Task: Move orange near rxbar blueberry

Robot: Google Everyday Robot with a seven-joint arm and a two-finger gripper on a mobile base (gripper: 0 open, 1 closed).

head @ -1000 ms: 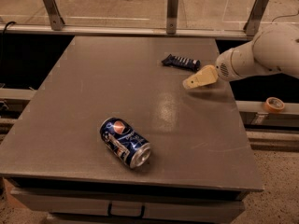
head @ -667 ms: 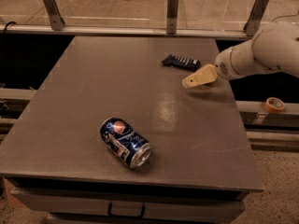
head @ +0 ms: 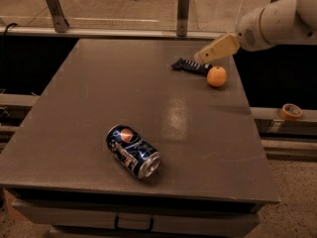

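Note:
The orange (head: 216,76) rests on the grey table (head: 148,103) near its far right edge. The rxbar blueberry (head: 189,66), a flat dark bar, lies just left of and behind it, a small gap apart. My gripper (head: 202,56) hangs above the bar's right end, up and left of the orange, lifted clear of both. It is open and holds nothing. The white arm reaches in from the upper right.
A blue soda can (head: 132,150) lies on its side near the table's front. A railing with metal posts (head: 183,13) runs behind the far edge. A roll of tape (head: 290,111) sits on a ledge right of the table.
The gripper was low over the spot by the bar, hiding the orange. It has risen up and back, and the orange now shows on the table.

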